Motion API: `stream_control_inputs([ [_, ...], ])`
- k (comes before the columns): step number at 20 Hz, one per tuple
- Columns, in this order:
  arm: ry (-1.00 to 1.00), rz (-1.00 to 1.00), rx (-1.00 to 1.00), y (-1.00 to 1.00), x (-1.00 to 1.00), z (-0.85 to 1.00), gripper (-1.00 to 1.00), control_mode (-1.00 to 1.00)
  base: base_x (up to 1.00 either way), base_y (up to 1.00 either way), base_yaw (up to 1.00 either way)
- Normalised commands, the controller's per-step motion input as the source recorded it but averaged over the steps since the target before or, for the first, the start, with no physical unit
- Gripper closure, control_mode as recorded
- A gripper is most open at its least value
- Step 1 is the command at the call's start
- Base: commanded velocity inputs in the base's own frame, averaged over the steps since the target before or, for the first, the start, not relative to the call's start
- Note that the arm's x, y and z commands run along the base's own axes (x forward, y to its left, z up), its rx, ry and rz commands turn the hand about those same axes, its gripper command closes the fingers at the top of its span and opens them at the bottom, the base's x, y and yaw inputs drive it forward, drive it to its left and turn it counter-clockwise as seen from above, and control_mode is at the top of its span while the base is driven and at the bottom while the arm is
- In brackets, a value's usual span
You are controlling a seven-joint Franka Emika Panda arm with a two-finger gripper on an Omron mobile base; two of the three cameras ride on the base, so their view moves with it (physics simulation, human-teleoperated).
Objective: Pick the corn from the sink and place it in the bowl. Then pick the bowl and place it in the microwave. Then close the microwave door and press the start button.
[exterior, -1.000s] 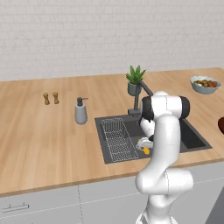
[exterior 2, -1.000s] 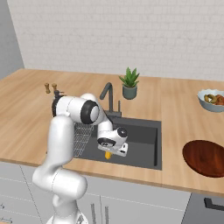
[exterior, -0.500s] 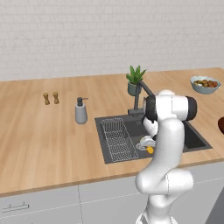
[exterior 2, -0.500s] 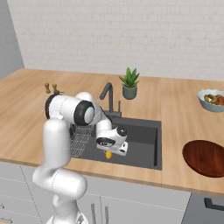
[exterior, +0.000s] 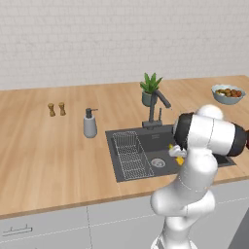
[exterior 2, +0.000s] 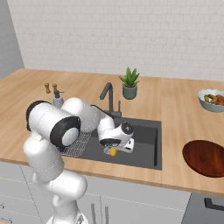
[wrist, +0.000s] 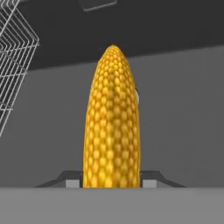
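Note:
My gripper hangs low inside the dark grey sink, shut on the yellow-orange corn. In the hand view the corn stands straight up between the two fingertips, above the grey sink floor. From the left base view the corn peeks out just left of the arm's bulky wrist, over the sink near the drain. The reddish-brown bowl sits on the counter to the right of the sink. The microwave is out of view.
A wire rack fills the sink's left part. The dark faucet and a potted plant stand behind the basin. A soap dispenser and two shakers are left; a pale fruit bowl is far right.
The jaws have closed on the corn. The arm's elbow has swung over, while the hand with the corn has shifted only slightly inside the sink.

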Motion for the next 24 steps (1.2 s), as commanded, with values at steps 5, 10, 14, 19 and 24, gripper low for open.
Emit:
stream_control_inputs([
  [5, -0.09, 0.00, 0.00, -0.22, -0.08, 1.00, 1.00, -1.00, 0.00, 0.00, 0.00],
  [10, -0.02, -0.01, -0.01, -0.11, -0.57, 1.00, 1.00, -1.00, 0.00, 0.00, 0.00],
  [14, -0.02, -0.08, -0.23, 0.00, -0.95, 0.91, 1.00, -1.00, 0.00, 0.00, 0.00],
  [19, -0.07, -0.01, -0.31, -0.09, -0.62, 0.92, 1.00, -1.00, 0.00, 0.00, 0.00],
  [24, 0.00, 0.00, -0.22, -0.46, -0.39, 0.70, 1.00, -1.00, 0.00, 0.00, 0.00],
])
